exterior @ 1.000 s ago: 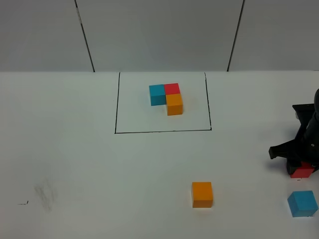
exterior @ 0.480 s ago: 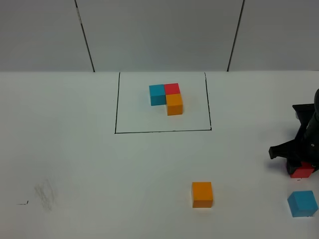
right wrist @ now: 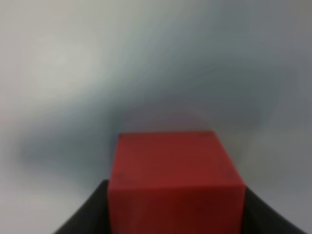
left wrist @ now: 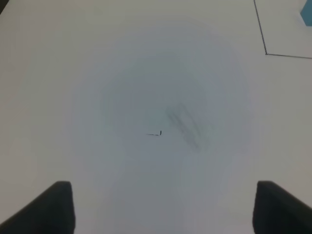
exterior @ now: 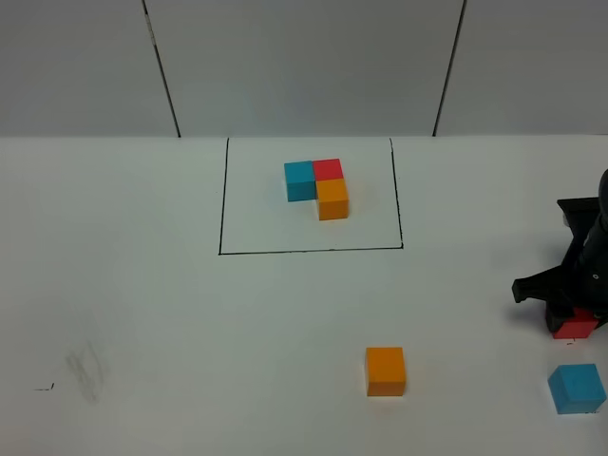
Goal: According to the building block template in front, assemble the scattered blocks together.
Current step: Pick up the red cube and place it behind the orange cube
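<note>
the right arm leans steeply down, far to the right of the building block template [exterior: 316, 187] and nearer the camera. its right gripper [exterior: 573, 318] is clamped on the red cube [exterior: 577, 329], low at the table [exterior: 142, 285]. the orange cube [exterior: 386, 370] lies in front of the template, and the light blue cube [exterior: 576, 389] is further right, just in front of the red one. the left gripper [left wrist: 165, 209] hovers with its fingers wide apart, left of the template.

Bright, even light with faint shadows; heavy blur over the red cube [right wrist: 175, 180] up close.
</note>
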